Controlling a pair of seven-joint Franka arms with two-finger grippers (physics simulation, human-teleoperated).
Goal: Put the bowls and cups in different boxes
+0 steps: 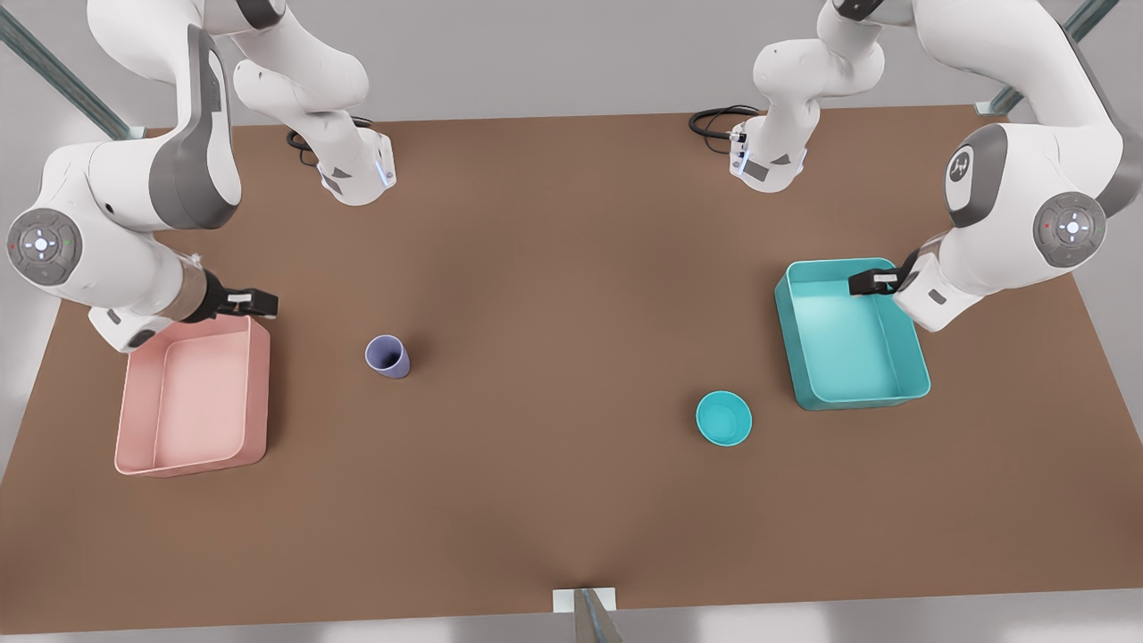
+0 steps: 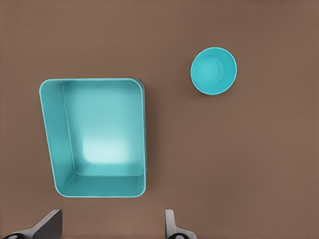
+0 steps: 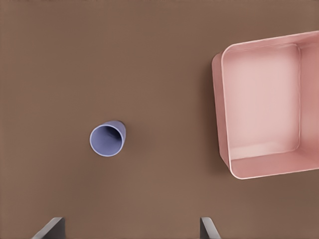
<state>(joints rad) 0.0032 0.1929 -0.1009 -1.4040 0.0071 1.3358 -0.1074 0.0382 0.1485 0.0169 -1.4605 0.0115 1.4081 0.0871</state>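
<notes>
Broadly, a brown tabletop (image 1: 554,268) carries everything, with two white Franka arms mounted at its far edge and reaching over its two ends. Next in size are the two boxes: the pink box (image 1: 192,397) lies near the end of the tabletop on the front view's left, and the teal box (image 1: 848,335) lies near the end on the front view's right; both sit flat with nothing inside them. The right gripper (image 1: 254,304) hangs above the far rim of the pink box, and in the right wrist view its fingers (image 3: 50,228) stand wide apart with nothing between them, looking down on the pink box (image 3: 264,104) and the cup (image 3: 107,138). The left gripper (image 1: 871,283) hangs above the far rim of the teal box, and in the left wrist view its fingers (image 2: 47,225) are likewise spread with nothing held, above the teal box (image 2: 97,137) and the bowl (image 2: 213,70). The teal bowl (image 1: 723,418) stands upright on the bare tabletop, near the teal box on its side toward the middle and a little closer to the near edge. The lavender cup (image 1: 387,356) stands upright on the tabletop, apart from the pink box, toward the middle.
</notes>
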